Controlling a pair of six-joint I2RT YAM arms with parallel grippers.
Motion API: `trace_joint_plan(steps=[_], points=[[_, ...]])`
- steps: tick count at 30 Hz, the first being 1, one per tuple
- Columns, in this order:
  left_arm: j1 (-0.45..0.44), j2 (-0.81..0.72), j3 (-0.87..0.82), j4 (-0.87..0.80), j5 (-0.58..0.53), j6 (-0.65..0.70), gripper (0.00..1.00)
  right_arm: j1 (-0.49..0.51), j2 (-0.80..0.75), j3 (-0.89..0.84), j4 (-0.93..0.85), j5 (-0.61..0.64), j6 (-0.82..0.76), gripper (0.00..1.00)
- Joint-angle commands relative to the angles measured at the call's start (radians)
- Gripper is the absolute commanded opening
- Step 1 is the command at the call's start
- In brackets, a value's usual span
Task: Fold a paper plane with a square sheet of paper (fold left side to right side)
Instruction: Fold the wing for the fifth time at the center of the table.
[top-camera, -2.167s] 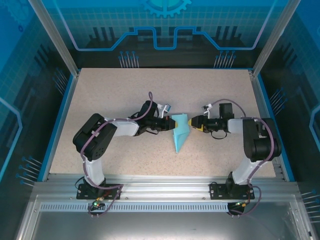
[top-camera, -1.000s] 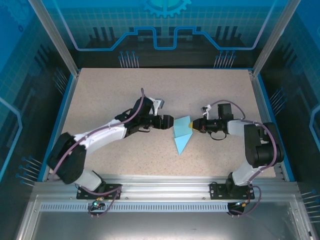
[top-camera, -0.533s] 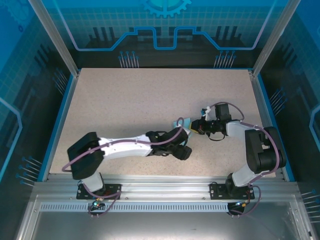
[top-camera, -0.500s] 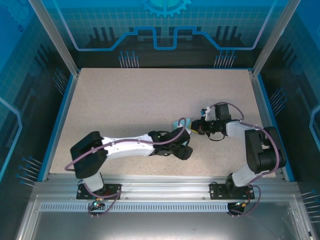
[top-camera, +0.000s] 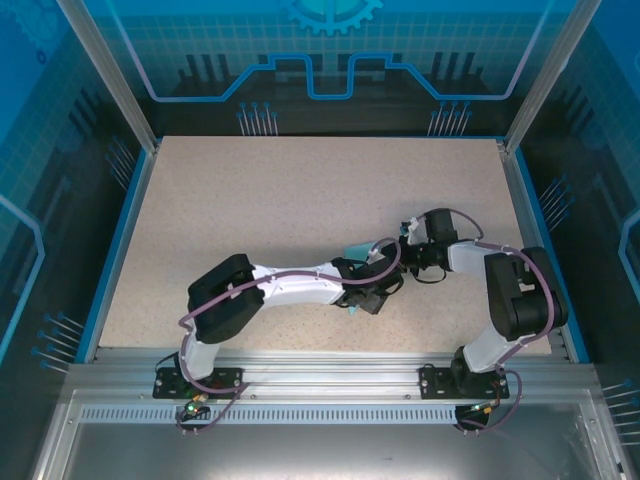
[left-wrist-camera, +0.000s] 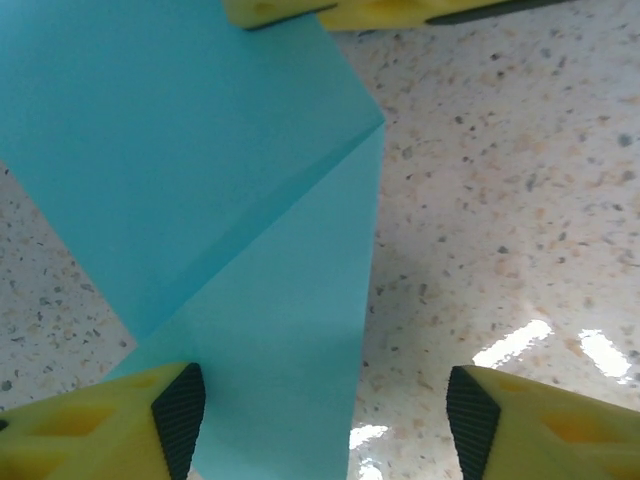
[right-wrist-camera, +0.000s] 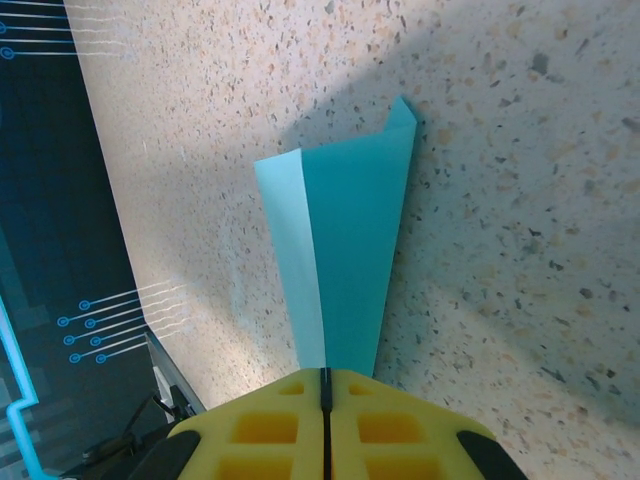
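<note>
paper (right-wrist-camera: 350, 230) pinched in right gripper (right-wrist-camera: 323, 385), left gripper (left-wrist-camera: 322, 425) spread over it

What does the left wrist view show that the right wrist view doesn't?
Left wrist: the left pincer open over the creased paper, with the right pincer at the sheet's top edge. Right wrist: the right pincer shut on the paper's narrow end, plus the dark panel beyond the table. Both: the light-blue paper and the speckled table.

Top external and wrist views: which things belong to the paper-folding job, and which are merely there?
Job: folded blue paper, left fingers, right fingers pinching it.
Merely there: speckled table, metal frame rail, blue enclosure panels.
</note>
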Motion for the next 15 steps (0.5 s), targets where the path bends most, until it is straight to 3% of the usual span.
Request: trace_joint_plan(steps=[1, 15], points=[[-0.01, 0.034, 0.052, -0.066, -0.05, 0.015, 0.66, 0.018, 0.023, 0.025, -0.027, 0.002, 0.01, 0.07], [-0.018, 0.094, 0.092, -0.099, -0.065, 0.036, 0.49, 0.018, 0.042, 0.038, -0.041, 0.005, -0.004, 0.08]])
